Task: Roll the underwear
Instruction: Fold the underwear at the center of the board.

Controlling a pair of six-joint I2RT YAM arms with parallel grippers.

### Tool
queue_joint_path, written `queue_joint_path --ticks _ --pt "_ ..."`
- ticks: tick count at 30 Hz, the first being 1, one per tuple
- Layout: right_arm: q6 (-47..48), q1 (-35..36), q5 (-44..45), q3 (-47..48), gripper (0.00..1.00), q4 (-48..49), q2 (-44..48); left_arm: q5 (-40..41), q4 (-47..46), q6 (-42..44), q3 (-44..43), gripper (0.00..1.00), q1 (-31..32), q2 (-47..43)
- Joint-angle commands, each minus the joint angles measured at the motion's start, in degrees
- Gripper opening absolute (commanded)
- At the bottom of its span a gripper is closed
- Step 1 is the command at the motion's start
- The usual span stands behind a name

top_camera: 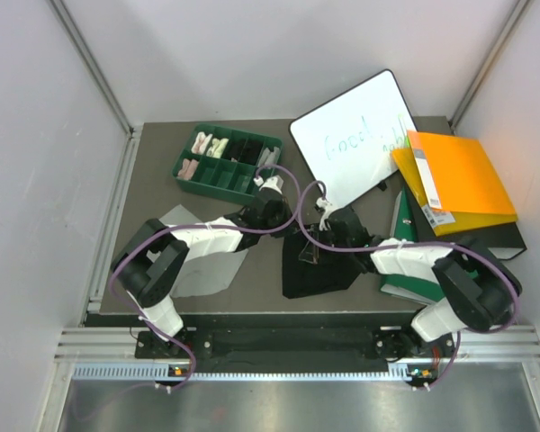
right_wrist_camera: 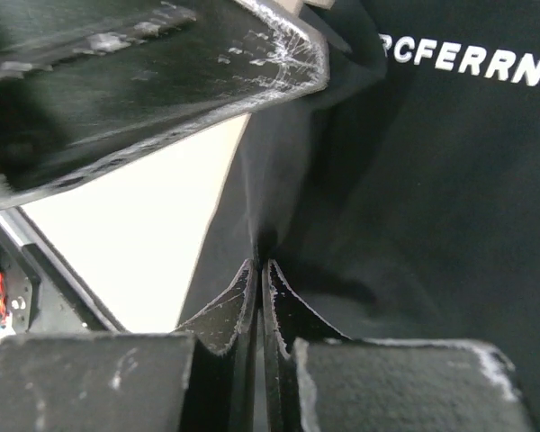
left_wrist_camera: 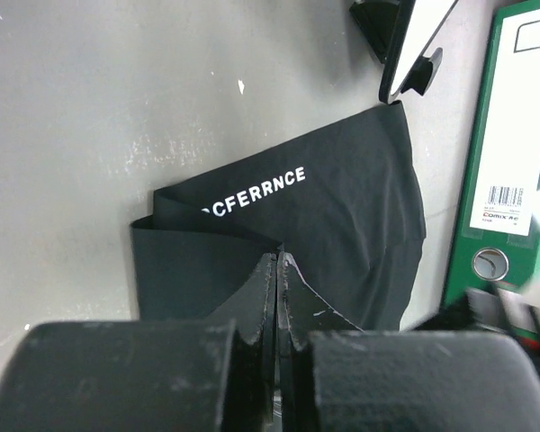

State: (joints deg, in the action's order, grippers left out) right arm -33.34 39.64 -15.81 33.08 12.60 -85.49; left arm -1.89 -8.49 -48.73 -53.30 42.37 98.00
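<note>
The black underwear [top_camera: 319, 268] lies on the table's middle, its pale waistband lettering [left_wrist_camera: 252, 191] plain in the left wrist view. My left gripper [left_wrist_camera: 279, 257] is shut, its tips meeting a folded edge of that brief. My right gripper [right_wrist_camera: 261, 263] is shut on a raised pinch of the same black fabric [right_wrist_camera: 414, 198], close beside the left gripper's fingers [right_wrist_camera: 279, 54]. From above, both grippers [top_camera: 283, 229] [top_camera: 313, 241] meet at the brief's far edge. The light grey underwear [top_camera: 207, 270] lies flat under the left arm.
A green compartment tray [top_camera: 191, 171] with small cloth rolls stands at the back left. A whiteboard [top_camera: 351, 144] leans at the back. An orange folder [top_camera: 459, 180] and a green binder [left_wrist_camera: 504, 162] lie on the right, the binder close to the black brief.
</note>
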Motion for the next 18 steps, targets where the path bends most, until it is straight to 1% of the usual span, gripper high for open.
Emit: queue_joint_path --ticks 1,3,4,6,13,18 --pt "2.31 0.35 3.24 4.27 0.00 -10.54 5.77 1.01 -0.30 1.53 -2.86 0.00 0.17 -2.02" --pt "3.19 0.35 5.61 5.59 0.00 -14.25 7.27 1.01 -0.30 1.62 -3.65 0.00 0.26 -1.58" --pt "4.07 0.27 6.40 6.11 0.00 -17.58 7.62 0.92 -0.30 1.62 -4.00 0.00 0.34 -1.32" --pt "4.86 0.00 8.07 7.17 0.00 -20.15 8.23 0.75 -0.30 1.80 -5.05 0.00 0.52 -0.44" --pt "6.27 -4.74 6.59 7.17 0.00 -24.73 10.26 0.75 -0.30 1.88 -8.31 0.00 1.40 2.20" --pt "7.85 -6.85 6.58 7.09 0.00 -27.27 10.79 0.75 -0.30 1.88 -10.77 0.00 2.28 4.31"
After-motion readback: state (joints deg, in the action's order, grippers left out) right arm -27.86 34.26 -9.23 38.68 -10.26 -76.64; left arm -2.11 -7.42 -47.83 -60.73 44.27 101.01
